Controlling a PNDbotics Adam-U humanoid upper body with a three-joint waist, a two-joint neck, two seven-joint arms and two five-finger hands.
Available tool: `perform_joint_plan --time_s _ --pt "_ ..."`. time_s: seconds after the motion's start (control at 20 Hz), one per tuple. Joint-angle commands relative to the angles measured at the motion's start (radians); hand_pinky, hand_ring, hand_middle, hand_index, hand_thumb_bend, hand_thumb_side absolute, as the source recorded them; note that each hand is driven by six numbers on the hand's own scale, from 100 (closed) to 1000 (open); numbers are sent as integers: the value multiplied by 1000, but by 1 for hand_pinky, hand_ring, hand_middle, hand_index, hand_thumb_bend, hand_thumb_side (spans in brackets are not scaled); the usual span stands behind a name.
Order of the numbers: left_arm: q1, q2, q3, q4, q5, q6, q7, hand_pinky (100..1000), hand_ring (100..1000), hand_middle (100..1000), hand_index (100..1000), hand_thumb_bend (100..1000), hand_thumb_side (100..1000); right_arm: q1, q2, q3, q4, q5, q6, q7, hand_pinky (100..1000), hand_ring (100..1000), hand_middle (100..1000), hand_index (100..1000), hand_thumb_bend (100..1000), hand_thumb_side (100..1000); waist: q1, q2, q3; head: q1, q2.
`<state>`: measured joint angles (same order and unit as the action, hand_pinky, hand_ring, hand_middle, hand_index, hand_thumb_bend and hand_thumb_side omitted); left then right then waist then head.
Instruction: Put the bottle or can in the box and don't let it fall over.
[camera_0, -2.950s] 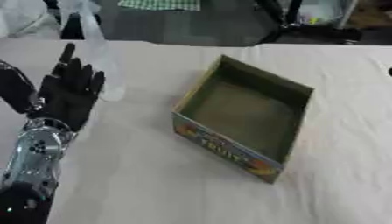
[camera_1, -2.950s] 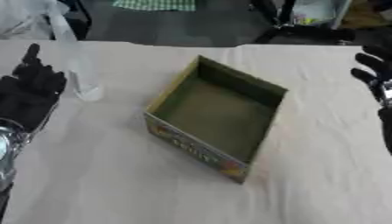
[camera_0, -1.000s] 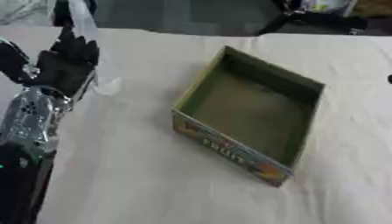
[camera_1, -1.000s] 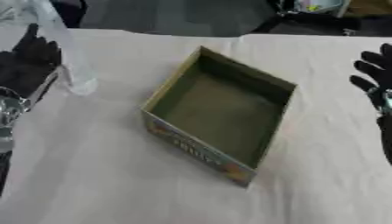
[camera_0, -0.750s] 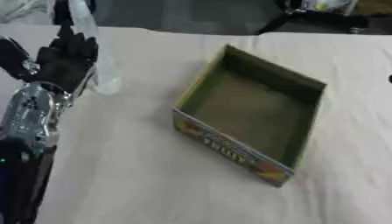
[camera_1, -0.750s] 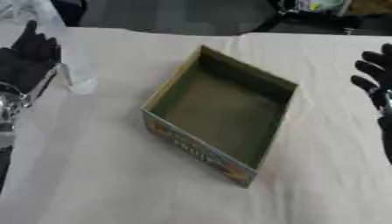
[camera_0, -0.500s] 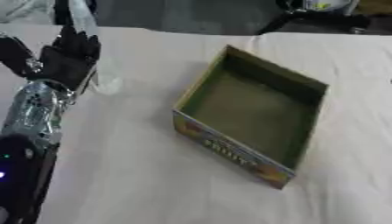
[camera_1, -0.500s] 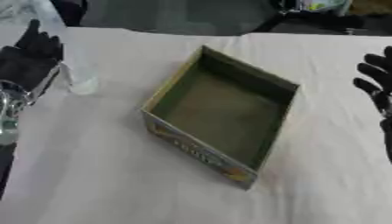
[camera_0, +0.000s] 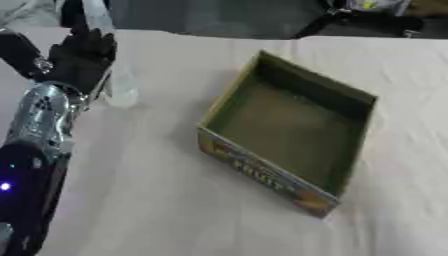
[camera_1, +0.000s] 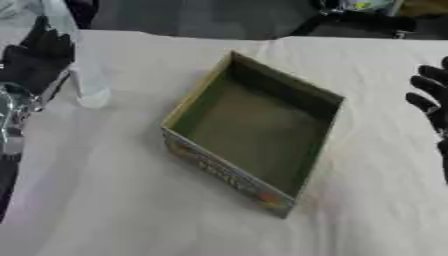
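The open-topped green cardboard box with a printed fruit label (camera_0: 289, 137) sits at frame centre on the cream tablecloth (camera_0: 157, 200); it is empty, so placement is not yet done. At the right edge, the right hand (camera_1: 432, 102) rests with fingers extended, holding nothing. At upper left, the left hand (camera_0: 80, 60) stands beside the upright clear plastic bottle (camera_0: 112, 67), fingers curled; contact cannot be confirmed. Grasping, transfer and upright release remain.

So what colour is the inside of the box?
Dull olive green, walls and floor alike; the box shows it best in the left eye view.
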<state>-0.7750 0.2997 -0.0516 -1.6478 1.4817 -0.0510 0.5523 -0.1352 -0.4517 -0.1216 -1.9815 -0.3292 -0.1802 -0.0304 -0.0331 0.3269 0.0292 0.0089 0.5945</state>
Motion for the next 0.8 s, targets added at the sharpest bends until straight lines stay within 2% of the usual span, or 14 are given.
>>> perform_joint_plan --time_s 0.05,0.5,0.8 --pt "-31 27 10 1 0 -1 -9 100 100 100 1000 677 1000 -12 -12 -2 -18 7 -3 6 883 906 843 933 100 587 0 -13 -4 7 -18" --pt "-41 37 9 -64 -20 -9 -4 100 100 100 1000 670 1000 -12 -7 -1 -18 11 2 9 885 907 843 934 100 591 0 -9 -4 10 -17" --pt "-58 42 13 -65 -16 -12 13 100 100 100 1000 671 1000 -9 -8 -2 -18 9 0 10 886 907 843 934 100 592 0 -13 -6 14 -21"
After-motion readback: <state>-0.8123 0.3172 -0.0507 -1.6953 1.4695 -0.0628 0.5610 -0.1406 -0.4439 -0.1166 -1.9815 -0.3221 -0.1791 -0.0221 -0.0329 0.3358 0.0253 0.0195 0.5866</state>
